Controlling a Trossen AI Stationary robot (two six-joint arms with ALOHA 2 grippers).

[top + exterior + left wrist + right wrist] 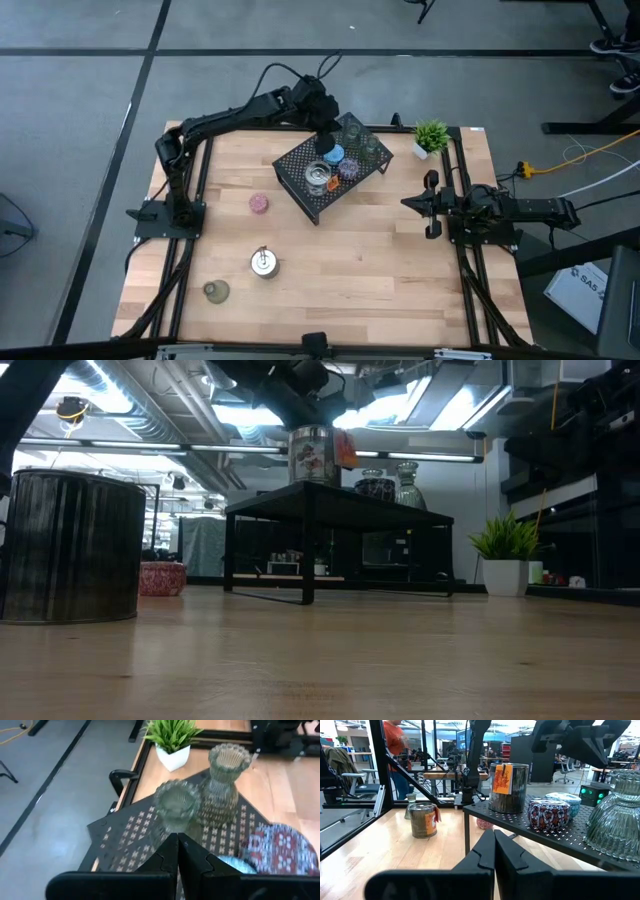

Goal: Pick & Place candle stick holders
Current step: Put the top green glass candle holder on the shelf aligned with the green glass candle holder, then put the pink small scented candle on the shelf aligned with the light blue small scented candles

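Observation:
A black mesh rack (330, 170) stands at the table's far middle. On it stand a silver tin holder (318, 178), a blue cup (333, 153), a purple patterned cup (348, 168) and two ribbed glass holders (175, 802) (225, 775). A pink cup (259, 203), a second silver tin (263, 262) and an olive-green glass holder (216, 291) stand on the table. My left gripper (177, 845) hangs shut and empty above the rack's far side, over the blue cup. My right gripper (430, 205) is shut and empty at the table's right, pointing at the rack.
A small green potted plant (431, 136) stands at the far right corner, beside the rack. The table's metal frame rails (465, 250) run along both sides. Bare wood lies between the rack and the near edge.

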